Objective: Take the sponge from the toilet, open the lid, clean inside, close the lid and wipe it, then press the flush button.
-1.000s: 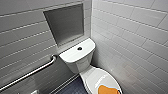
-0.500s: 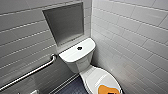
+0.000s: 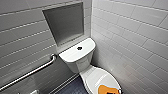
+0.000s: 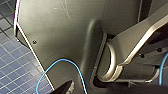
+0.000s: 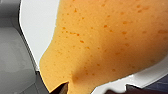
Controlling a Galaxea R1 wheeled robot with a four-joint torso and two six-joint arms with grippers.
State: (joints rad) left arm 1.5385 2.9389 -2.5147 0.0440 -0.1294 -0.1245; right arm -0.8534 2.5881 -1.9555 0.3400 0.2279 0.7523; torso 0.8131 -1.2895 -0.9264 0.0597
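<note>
Orange foam, pitted with small pores: the sponge point(image 5: 105, 45) lies flat on the closed lid point(image 3: 96, 77), at its near end, where it is easy to reach from the front. My right gripper point(image 5: 96, 90) hangs close above it, which I judge to be the approach for the pick. Whether that gripper is spread or clamped I cannot tell, and the sponge looks to rest on the lid, not lifted. The lid covers the bowl of the white toilet point(image 3: 80, 63), so opening is not yet done. Farther back, the flush button point(image 3: 79, 48) sits in the middle of the tank top point(image 3: 72, 53). A grab bar point(image 3: 30, 72) runs along the left. My left gripper point(image 4: 65, 88) hangs aside over the blue tiled floor point(image 4: 12, 65), out of the way; its state I cannot tell either.
</note>
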